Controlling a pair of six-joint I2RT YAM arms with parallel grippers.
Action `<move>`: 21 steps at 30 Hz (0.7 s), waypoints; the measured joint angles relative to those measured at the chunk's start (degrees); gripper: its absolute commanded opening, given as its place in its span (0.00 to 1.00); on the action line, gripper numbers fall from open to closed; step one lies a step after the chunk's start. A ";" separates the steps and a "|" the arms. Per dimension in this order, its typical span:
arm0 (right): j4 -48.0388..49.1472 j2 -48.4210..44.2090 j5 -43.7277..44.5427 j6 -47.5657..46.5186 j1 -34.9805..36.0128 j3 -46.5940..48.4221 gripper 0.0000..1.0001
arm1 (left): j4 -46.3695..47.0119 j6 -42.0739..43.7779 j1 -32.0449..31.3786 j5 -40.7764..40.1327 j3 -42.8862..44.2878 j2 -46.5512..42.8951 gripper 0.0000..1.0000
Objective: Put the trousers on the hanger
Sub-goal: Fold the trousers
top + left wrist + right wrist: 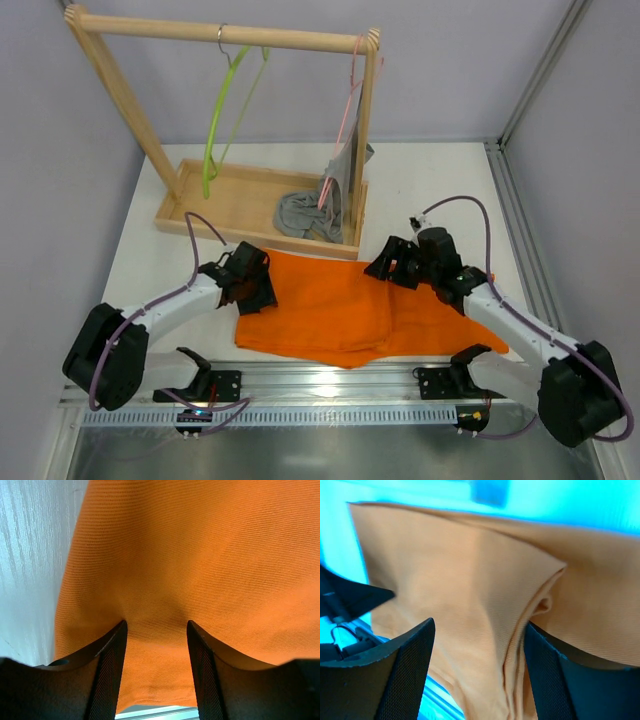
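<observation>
The bright orange trousers [330, 305] lie folded flat on the white table between the two arms. My left gripper [256, 284] sits at their left edge. In the left wrist view its fingers [114, 660] stand apart, tips down on the trousers [200, 555], with nothing pinched between them. My right gripper [386, 265] is at the upper right edge. Its jaws are open above a fold of the trousers [470, 570], and its fingers [410, 665] do not squeeze it. The lime-green hanger [222, 110] hangs from the wooden rail at the back left.
A wooden rack [225, 35] stands on a wooden tray [240, 195] at the back. A pink hanger [350, 100] on the right end of the rail carries a grey garment [308, 212] that droops into the tray. A metal rail [330, 380] runs along the near edge.
</observation>
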 measured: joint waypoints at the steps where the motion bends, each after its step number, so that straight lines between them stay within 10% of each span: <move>1: -0.68 -2.38 0.90 -1.05 0.00 1.14 0.72 | 0.07 0.00 0.00 0.00 0.00 0.09 0.52; 21: -13.31 -12.90 7.63 -0.63 -0.02 -1.95 0.64 | 0.04 0.04 0.00 -0.02 0.44 0.92 0.52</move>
